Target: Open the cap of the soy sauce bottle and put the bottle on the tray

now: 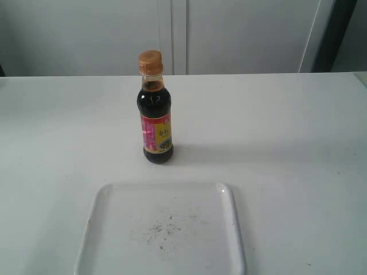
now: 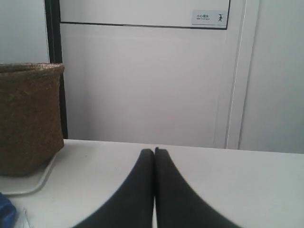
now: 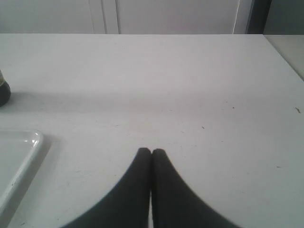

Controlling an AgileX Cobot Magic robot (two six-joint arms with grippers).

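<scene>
The soy sauce bottle (image 1: 156,120) stands upright on the white table, dark liquid inside and a red, pink and yellow label on its front. Its orange-gold cap (image 1: 150,61) sits closed on the neck. In front of it lies the translucent white tray (image 1: 109,197), dark specks at its centre. Neither arm shows in the exterior view. My left gripper (image 2: 154,151) is shut with nothing in it, well above the table. My right gripper (image 3: 151,151) is also shut and empty; the bottle's base (image 3: 4,92) and a tray corner (image 3: 28,142) lie off to one side of it.
A woven brown basket (image 2: 28,118) stands on a white tray edge (image 2: 33,183) beside the left gripper, with something blue (image 2: 5,213) near it. White cabinet doors (image 1: 241,34) back the table. The table's right edge (image 3: 285,52) shows in the right wrist view.
</scene>
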